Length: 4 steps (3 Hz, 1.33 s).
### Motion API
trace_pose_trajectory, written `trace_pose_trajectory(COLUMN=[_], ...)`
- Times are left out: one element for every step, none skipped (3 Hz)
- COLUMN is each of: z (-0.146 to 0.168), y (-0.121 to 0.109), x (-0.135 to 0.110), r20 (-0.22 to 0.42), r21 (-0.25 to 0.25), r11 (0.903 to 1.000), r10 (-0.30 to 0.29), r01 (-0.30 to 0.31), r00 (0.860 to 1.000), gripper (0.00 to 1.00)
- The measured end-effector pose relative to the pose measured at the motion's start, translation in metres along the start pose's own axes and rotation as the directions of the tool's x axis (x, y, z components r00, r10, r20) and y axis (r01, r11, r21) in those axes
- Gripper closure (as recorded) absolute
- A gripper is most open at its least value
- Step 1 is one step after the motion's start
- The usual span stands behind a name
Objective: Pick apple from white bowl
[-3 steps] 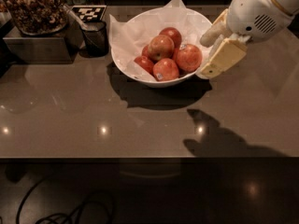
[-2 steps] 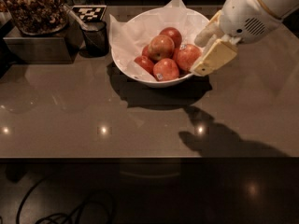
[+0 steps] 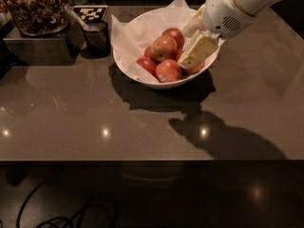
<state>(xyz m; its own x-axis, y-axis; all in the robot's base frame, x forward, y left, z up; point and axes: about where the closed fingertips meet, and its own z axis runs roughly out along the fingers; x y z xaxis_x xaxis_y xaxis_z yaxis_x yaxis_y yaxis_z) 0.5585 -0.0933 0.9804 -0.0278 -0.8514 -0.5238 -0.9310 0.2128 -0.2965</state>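
Apple (image 3: 164, 48), pale orange-red and speckled, tops pile in white bowl (image 3: 142, 77): wide, shallow, lined with crinkled paper (image 3: 128, 27). Darker apples crowd around; stickered apple (image 3: 168, 71) in front. Gripper (image 3: 186, 49) over bowl's right side, just beside apple, jaws apart, empty. Dark mesh cup (image 3: 97, 38) left of bowl. Glossy countertop (image 3: 95, 118) open in front.

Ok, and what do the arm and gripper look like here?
The arm is a smooth, rounded white casing with a thin orange-gold ring and a small slotted vent. The gripper, over the right side of the white bowl, is pale cream-yellow, flat and wedge-shaped. No cables show on the arm.
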Motion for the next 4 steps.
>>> trace_pose_trajectory(z=[0.011,0.013,0.018,0.027], y=[-0.017,-0.035,-0.046,-0.049], x=[0.001,0.01,0.021,0.03], r20=[-0.015,-0.036,-0.044,-0.035], r21=[0.017,0.042,0.047,0.023], r11=[0.9998,0.9991,0.9987,0.9985], r10=[-0.009,0.0,0.023,0.051], r01=[0.009,0.001,-0.021,-0.05], r00=[1.0,0.999,0.999,0.998], gripper=[0.4,0.39,0.37,0.33])
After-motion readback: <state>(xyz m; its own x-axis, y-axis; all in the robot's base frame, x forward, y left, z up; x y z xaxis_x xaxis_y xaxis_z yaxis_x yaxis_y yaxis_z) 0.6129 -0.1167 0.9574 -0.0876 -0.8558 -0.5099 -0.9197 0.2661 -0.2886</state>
